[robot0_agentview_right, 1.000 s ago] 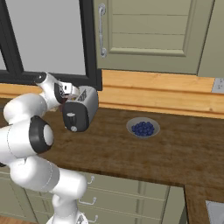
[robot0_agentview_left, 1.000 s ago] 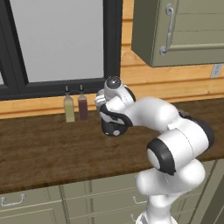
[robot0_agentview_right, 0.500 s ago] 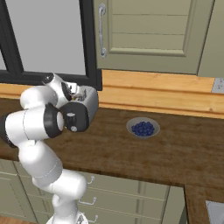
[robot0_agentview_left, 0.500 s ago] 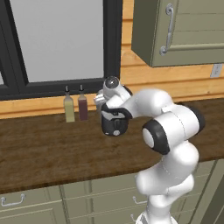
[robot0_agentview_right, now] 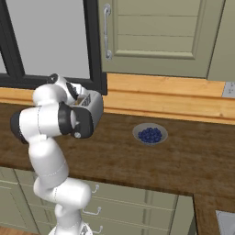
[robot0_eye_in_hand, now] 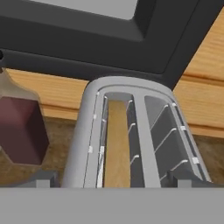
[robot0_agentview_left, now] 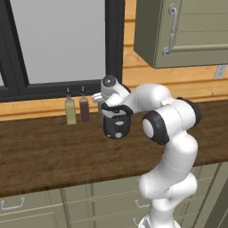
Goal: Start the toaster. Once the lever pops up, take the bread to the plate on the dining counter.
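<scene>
We see the end effector (robot0_eye_in_hand: pixel 112 181) spread wide, holding nothing, its two grey fingertips (robot0_eye_in_hand: pixel 41 178) at the bottom of the hand view straddling the toaster (robot0_eye_in_hand: pixel 131 131) top. The bread (robot0_eye_in_hand: pixel 117 144) sits down in the toaster's left slot in that view, tan face showing; the right slot shows bare wire guides. In the left base view the toaster (robot0_agentview_left: pixel 116 126) shows its black end face toward us, with the arm's wrist bent right over it; we can't make out the lever. At 9 o'clock of the toaster stand a dark red bottle (robot0_agentview_left: pixel 84 108) and a yellowish bottle (robot0_agentview_left: pixel 70 109), close together near the window sill. The worktop (robot0_agentview_left: pixel 49 156) is dark brown wood. In the right base view a bowl of blueberries (robot0_agentview_right: pixel 150 134) sits at 3 o'clock of the toaster (robot0_agentview_right: pixel 91 112), well apart.
</scene>
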